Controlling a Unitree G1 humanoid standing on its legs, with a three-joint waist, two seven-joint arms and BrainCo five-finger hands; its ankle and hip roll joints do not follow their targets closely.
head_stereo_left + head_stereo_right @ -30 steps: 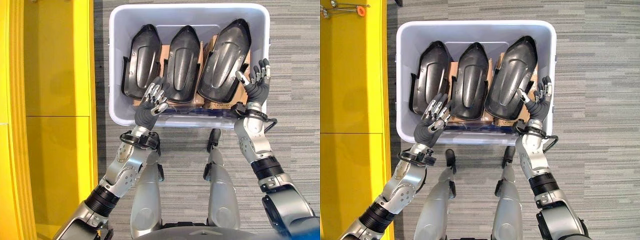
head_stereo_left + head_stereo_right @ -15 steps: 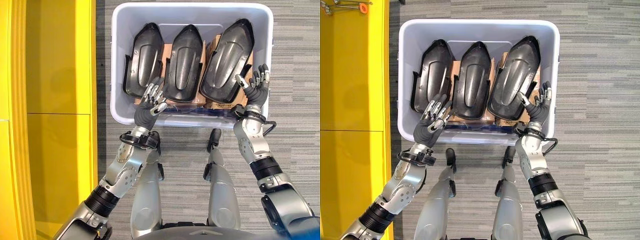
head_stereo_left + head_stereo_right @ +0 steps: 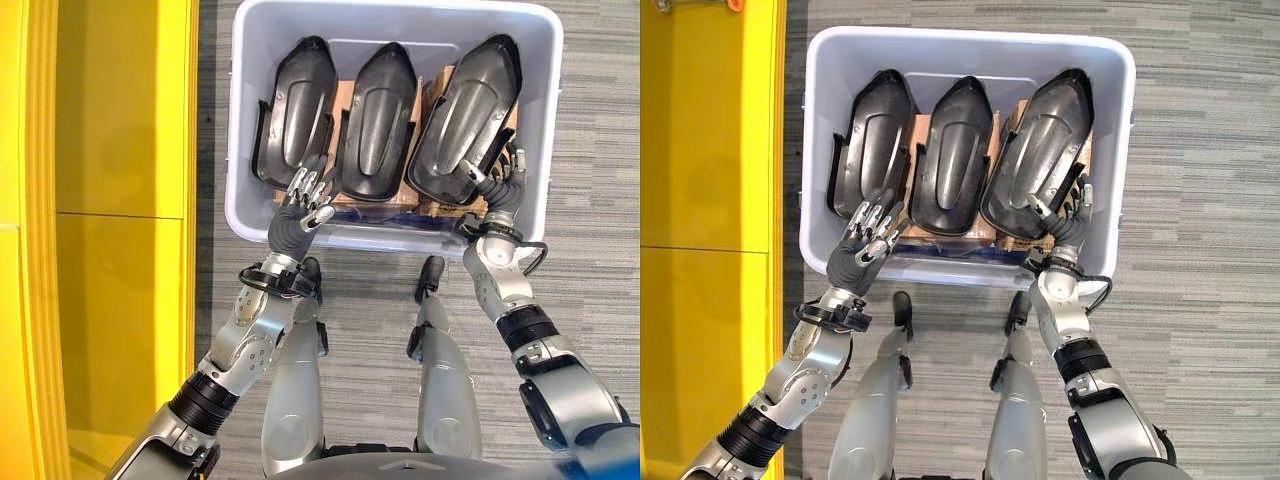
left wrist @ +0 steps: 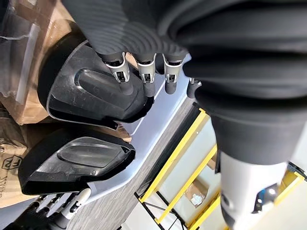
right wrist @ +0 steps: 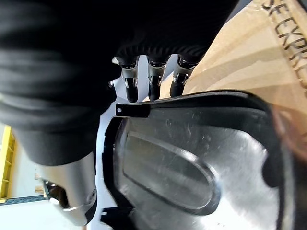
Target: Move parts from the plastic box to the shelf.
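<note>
Plastic box (image 3: 240, 120), pale grey-blue, sits on grey carpet floor (image 3: 600, 250) w/ yellow shelf (image 3: 120, 200) just beside it on robot's left. Three black moulded parts lie in box side by side on brown cardboard (image 3: 345, 100): left part (image 3: 295, 110), middle part (image 3: 375, 115), right part (image 3: 465, 115), the right one tilted toward the right wall.

Left hand (image 3: 298, 215) is over box's near-left corner, by near end of left part. Fingers (image 3: 310, 185) straight and slightly spread, thumb apart, tips over the part's lower edge; can't tell if touching. Left wrist view: fingers (image 4: 122, 76) extended in a row above a black part, nothing held.

Right hand (image 3: 500, 190) is inside box at near-right corner, betw. right part and right wall. Fingers (image 3: 515, 160) point up along the part's right edge, thumb at its near end. Right wrist view: fingers (image 5: 153, 79) straight, tips just past the part's rim next to cardboard; not curled round it. Contact w/ part looks likely at edge but can't confirm.

All three parts in box; nothing in either hand.
</note>
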